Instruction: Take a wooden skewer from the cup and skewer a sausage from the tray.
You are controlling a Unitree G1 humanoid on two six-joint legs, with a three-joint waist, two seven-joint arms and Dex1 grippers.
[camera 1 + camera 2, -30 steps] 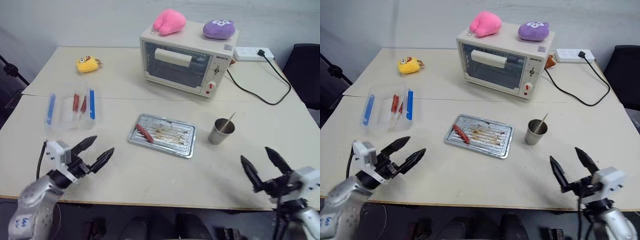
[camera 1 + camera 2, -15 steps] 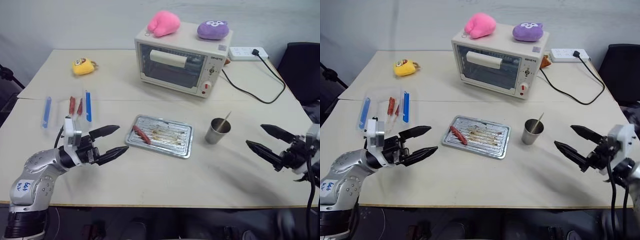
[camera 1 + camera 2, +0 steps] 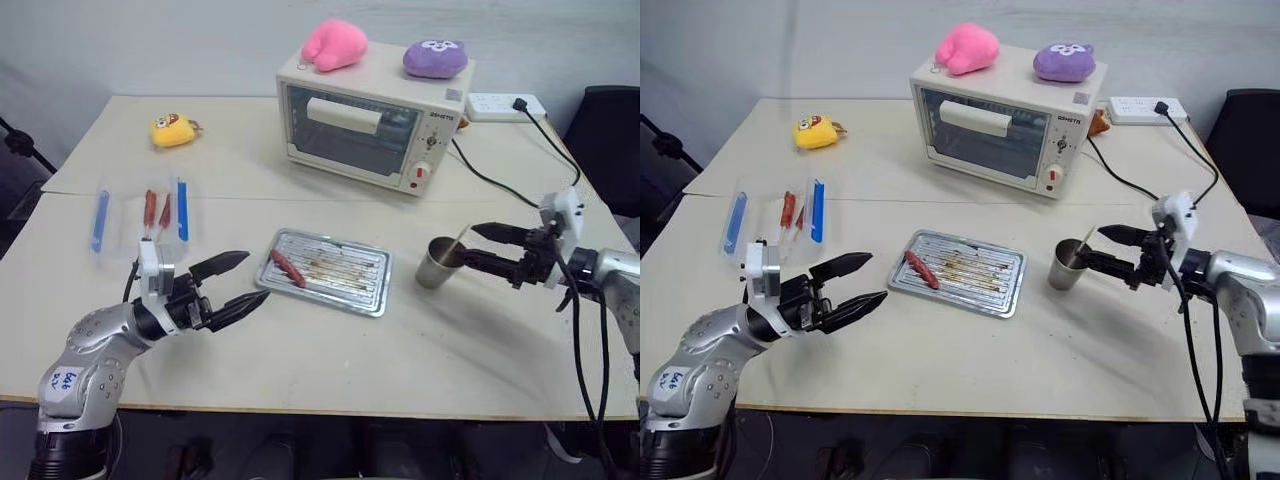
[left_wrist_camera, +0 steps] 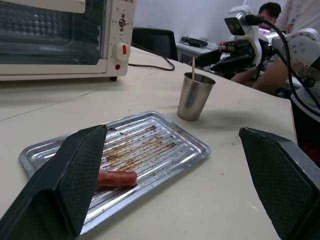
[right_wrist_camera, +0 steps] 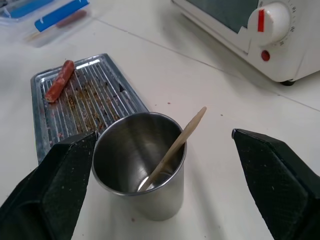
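Right wrist view | right pincer (image 5: 160, 165) spread wide, empty | cup (image 5: 138, 165) with wooden skewer (image 5: 176, 145) between its fingers

The setting is an office or laboratory room arranged as a robot test station with a mock kitchen layout. Indicators: two pale beige rectangular tables (image 3: 300, 180) pushed together at a seam; a cream countertop toaster oven (image 3: 372, 122); a white power strip (image 3: 505, 105) against a plain grey wall; a black office chair (image 3: 607, 140); more desks, chairs and a seated person (image 4: 270, 12) in the left wrist view.
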